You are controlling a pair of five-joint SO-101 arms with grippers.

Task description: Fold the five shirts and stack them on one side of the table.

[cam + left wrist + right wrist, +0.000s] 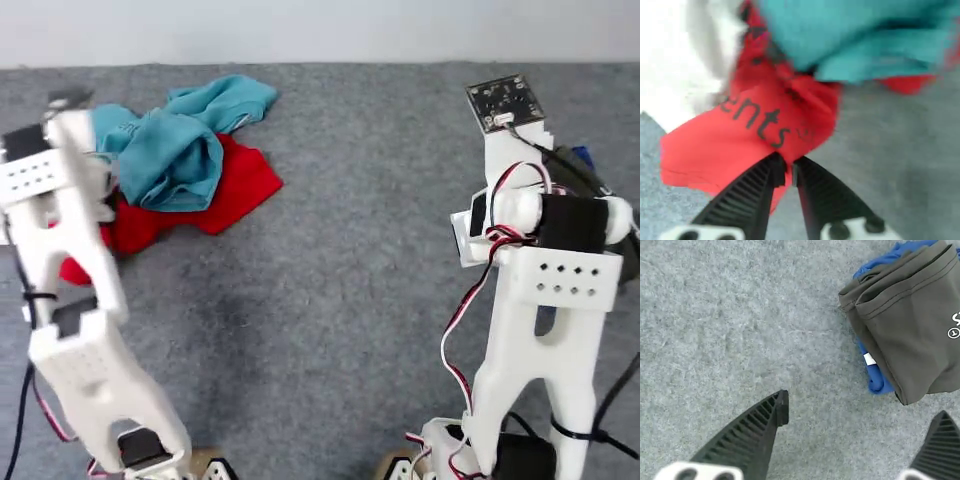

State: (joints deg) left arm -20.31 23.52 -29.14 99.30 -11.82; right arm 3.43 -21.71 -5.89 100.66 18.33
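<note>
- The red shirt [235, 190] lies crumpled at the far left of the table [350, 250], spread flat toward the middle and bunched under the left arm.
- A teal shirt [175, 150] sits heaped on top of the red one, covering its far part; 1 teal sleeve trails toward the back edge of the table.
- In the left wrist view, a fold of the red shirt with dark print on it hangs from the left gripper [786, 170], with the teal shirt just behind it.
- The left gripper is closed on that red fold: its 2 black fingers [760, 185] meet almost tip to tip with red cloth pinched between them.
- A gray shirt [910, 325] lies folded on the table in the right wrist view, its hems stacked in neat layers.
- A blue shirt [875, 380] lies under the gray one, showing along 1 side and at the far corner.
- In the high view these 2 shirts peek out at the right edge of the table, behind the right arm and well apart from the red and teal pile.
- The right gripper [862, 412] is wide open above bare table, holding nothing; its fingers are well clear of the gray shirt and do not touch it.
- The table is covered in gray felt-like cloth, and the stretch between the 2 arms is bare.
</note>
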